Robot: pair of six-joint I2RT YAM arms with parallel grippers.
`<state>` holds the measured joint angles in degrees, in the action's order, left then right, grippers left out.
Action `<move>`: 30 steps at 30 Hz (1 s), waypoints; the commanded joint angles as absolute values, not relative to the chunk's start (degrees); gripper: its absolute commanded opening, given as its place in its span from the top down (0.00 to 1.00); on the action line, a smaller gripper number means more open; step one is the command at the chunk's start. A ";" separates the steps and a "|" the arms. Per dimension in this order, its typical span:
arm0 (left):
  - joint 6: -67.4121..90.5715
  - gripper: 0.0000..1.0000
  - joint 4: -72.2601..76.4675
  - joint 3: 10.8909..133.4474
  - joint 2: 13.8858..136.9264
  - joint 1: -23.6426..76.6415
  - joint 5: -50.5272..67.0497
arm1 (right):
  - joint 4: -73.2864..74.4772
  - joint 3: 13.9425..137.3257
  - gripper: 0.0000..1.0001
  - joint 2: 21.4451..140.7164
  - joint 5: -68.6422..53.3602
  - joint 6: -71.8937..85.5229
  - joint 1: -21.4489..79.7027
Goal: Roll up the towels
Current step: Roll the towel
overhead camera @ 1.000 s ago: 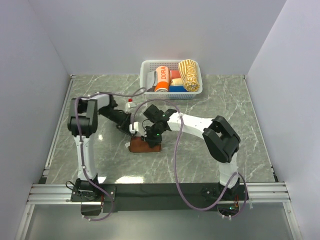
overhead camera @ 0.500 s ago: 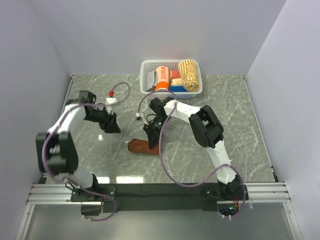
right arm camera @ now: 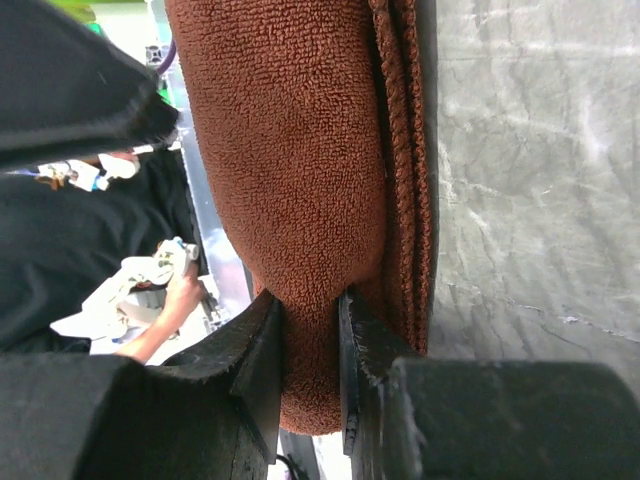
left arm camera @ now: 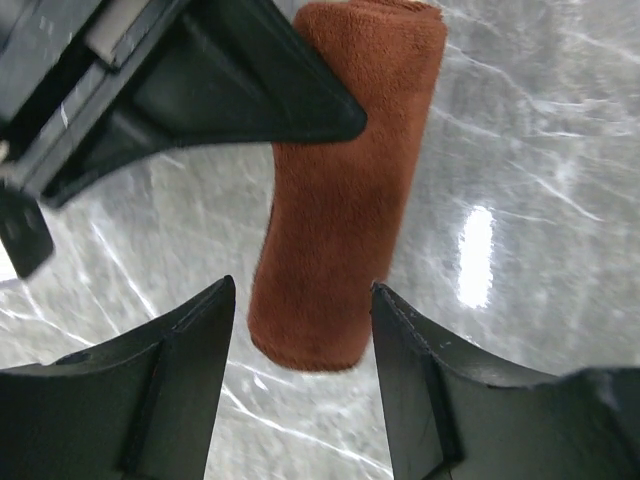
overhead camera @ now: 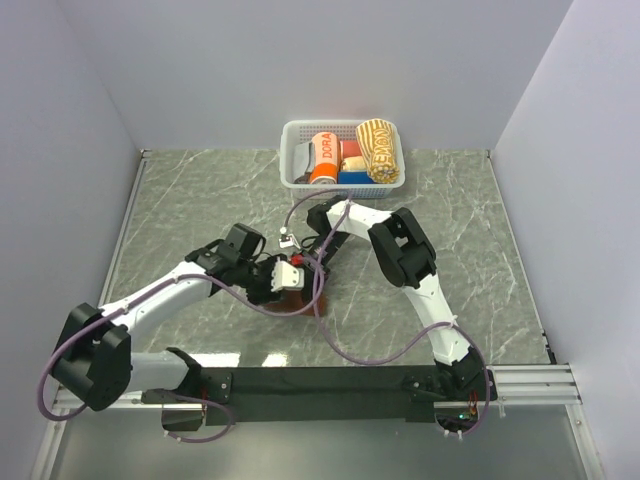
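"So where is the brown towel?"

"Rolled up on the table, well to the near side of the basket. The striped towel lies rolled inside the basket, at its right end."

"And the claws?"

"The right gripper is pinched on the brown towel's outer fold. The left gripper stands apart, straddling one end of it."

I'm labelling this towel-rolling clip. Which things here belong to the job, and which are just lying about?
Job in hand:
rust-brown towel, rolled up
cream-yellow striped towel, rolled up

Just lying about:
white basket
orange DORA roll
small coloured rolls
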<state>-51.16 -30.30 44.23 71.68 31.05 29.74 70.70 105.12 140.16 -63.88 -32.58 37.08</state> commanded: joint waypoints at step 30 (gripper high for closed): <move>-54.58 0.89 -54.65 65.36 107.91 26.81 39.81 | 49.07 80.01 0.52 99.80 -38.87 -18.82 16.71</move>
<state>-52.03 -44.38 63.79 100.12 28.21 41.32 54.94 84.82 109.06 -44.34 -21.19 17.28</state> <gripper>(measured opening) 0.206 0.480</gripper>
